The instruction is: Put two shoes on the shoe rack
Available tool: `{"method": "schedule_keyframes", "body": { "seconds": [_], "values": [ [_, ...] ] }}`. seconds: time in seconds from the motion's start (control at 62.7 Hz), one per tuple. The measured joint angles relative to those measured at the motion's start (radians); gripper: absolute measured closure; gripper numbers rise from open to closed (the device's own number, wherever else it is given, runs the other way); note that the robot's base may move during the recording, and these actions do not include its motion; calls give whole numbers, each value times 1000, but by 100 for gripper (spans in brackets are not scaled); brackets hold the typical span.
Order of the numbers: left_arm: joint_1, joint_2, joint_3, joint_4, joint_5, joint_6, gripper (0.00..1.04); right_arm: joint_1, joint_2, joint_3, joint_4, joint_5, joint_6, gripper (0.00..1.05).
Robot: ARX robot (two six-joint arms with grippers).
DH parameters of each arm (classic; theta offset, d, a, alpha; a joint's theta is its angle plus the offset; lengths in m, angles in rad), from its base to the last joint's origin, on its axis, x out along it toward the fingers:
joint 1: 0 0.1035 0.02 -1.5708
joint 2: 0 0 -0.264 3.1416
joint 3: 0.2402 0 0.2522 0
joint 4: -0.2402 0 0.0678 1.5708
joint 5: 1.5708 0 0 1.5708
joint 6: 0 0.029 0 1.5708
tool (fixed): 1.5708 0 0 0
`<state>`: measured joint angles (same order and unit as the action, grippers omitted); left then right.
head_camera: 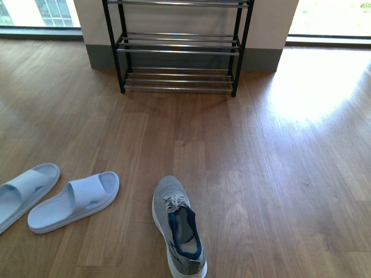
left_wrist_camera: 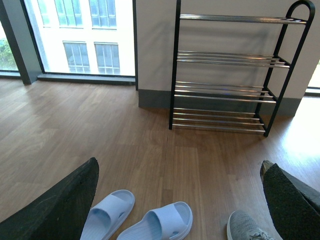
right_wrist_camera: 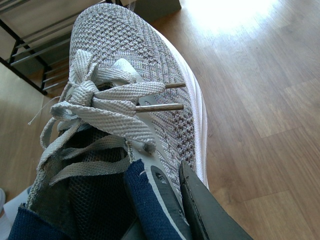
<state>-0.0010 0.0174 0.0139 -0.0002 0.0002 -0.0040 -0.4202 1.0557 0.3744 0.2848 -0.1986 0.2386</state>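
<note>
Sneakers go to the rack one at a time, and the first sneaker (right_wrist_camera: pixel 130 55) is in my right pincer (right_wrist_camera: pixel 167 212). One dark finger (right_wrist_camera: pixel 210 210) presses against the outside of its side wall by the navy collar. The other finger is hidden, I judge inside the shoe, so I take the pincer to be clamped on that wall. No arm shows in the front view, so I judge this to be a different shoe from the second sneaker (head_camera: pixel 177 229). That one lies on the wooden floor (head_camera: pixel 278 174) at the bottom centre of the front frame, toe pointing away from me. Two pale blue slides (head_camera: pixel 75 200) lie to its left in that frame, near it but apart. The shoe rack (head_camera: pixel 179 49) stands at the top centre against the wall, well apart from everything on the floor, and I see no shoes on its chrome tiers. My left pincer (left_wrist_camera: pixel 178 167) hangs wide open above the slides with nothing between its fingers. I judge the step in hand to be carrying the first sneaker to the rack. The next move calls for bringing it over a tier, sole level across the rods, before letting go. The second sneaker has yet to be picked up.
</note>
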Motion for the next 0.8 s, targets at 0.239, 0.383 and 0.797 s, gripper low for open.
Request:
{"method": "schedule_keyframes", "body": {
  "seconds": [0.239, 0.383, 0.797],
  "values": [
    [0, 0, 0, 0, -3, 0, 9, 0, -1, 0, 0, -6, 0, 104],
    [0, 0, 0, 0, -2, 0, 9, 0, -2, 0, -1, -6, 0, 104],
    [0, 0, 0, 0, 0, 0, 9, -5, -2, 6, -2, 10, 0, 104]
  ]
}}
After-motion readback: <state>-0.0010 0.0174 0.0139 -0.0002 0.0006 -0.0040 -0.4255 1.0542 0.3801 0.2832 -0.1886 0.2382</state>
